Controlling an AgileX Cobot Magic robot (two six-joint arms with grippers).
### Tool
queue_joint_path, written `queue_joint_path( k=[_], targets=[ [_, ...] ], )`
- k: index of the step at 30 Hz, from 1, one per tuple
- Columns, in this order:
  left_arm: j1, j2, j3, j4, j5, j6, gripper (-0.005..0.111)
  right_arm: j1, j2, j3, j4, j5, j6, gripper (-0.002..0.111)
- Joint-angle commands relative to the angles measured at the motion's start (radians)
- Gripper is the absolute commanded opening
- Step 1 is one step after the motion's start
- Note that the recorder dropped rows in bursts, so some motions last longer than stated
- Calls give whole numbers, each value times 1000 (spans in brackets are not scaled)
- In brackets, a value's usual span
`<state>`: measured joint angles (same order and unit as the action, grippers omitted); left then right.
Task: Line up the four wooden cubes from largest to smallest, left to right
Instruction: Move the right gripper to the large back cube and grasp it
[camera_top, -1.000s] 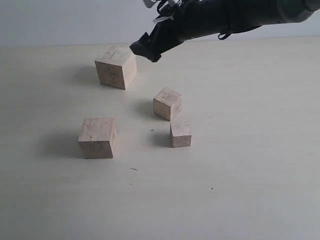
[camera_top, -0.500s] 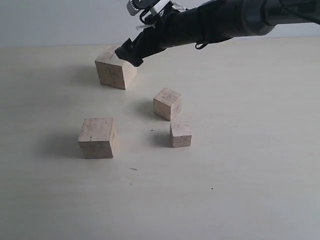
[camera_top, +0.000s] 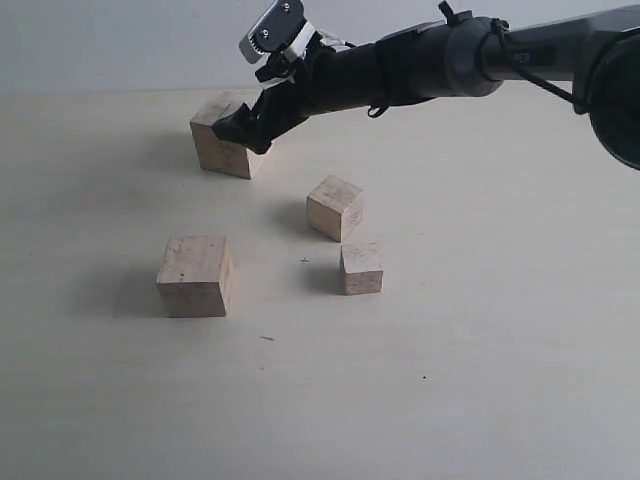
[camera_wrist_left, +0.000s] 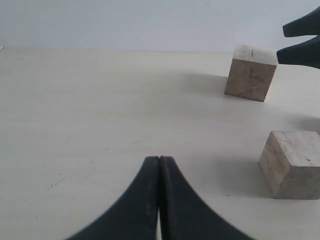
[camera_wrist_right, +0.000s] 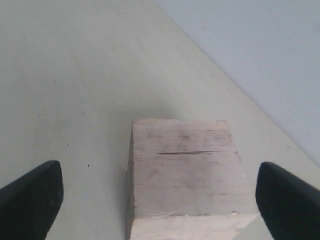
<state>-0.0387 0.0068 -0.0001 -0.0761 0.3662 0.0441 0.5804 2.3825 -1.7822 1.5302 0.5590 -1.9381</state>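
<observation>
Exterior view, left to right: second-largest cube (camera_top: 195, 275) sits well apart from the right gripper (camera_top: 238, 128), on its near side. Largest cube (camera_top: 218, 152) is right under the gripper tips, which overlap its top edge. Third cube (camera_top: 335, 207) and smallest cube (camera_top: 361, 268) lie near each other without touching, off to the gripper's near-right. Right arm (camera_top: 430, 65) extends from the right edge, stretched long across the top, wrist pitched down toward the largest cube. Right wrist view: fingers (camera_wrist_right: 30, 200) spread wide, the slit-topped largest cube between them, a gap on each side, no contact. Left wrist view: left gripper (camera_wrist_left: 159, 160) has its fingers pressed together, nothing held, well above the table (camera_wrist_left: 75, 100). Both bigger cubes lie ahead of it, the second-largest nearer.
</observation>
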Motion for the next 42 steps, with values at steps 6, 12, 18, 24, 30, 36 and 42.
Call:
queue_joint_path(
  k=[6,12,18,24,30,36,42],
  targets=[
    [4,-7,0,3,-14,1,0,-30,77,-55,93,23,-32,99],
    [4,-7,0,3,-14,1,0,-30,145,-155,136,65,-32,99],
    [4,-7,0,3,-14,1,0,-36,167,-170,136,68,-34,99],
    [4,-7,0,3,-14,1,0,-36,193,-170,136,68,-58,99],
    [4,-7,0,3,-14,1,0,-36,217,-170,170,75,-73,99],
    [4,-7,0,3,-14,1,0,-36,217,-170,184,95,-99,97],
    [4,-7,0,3,-14,1,0,-36,217,-170,184,117,-103,64]
  ],
)
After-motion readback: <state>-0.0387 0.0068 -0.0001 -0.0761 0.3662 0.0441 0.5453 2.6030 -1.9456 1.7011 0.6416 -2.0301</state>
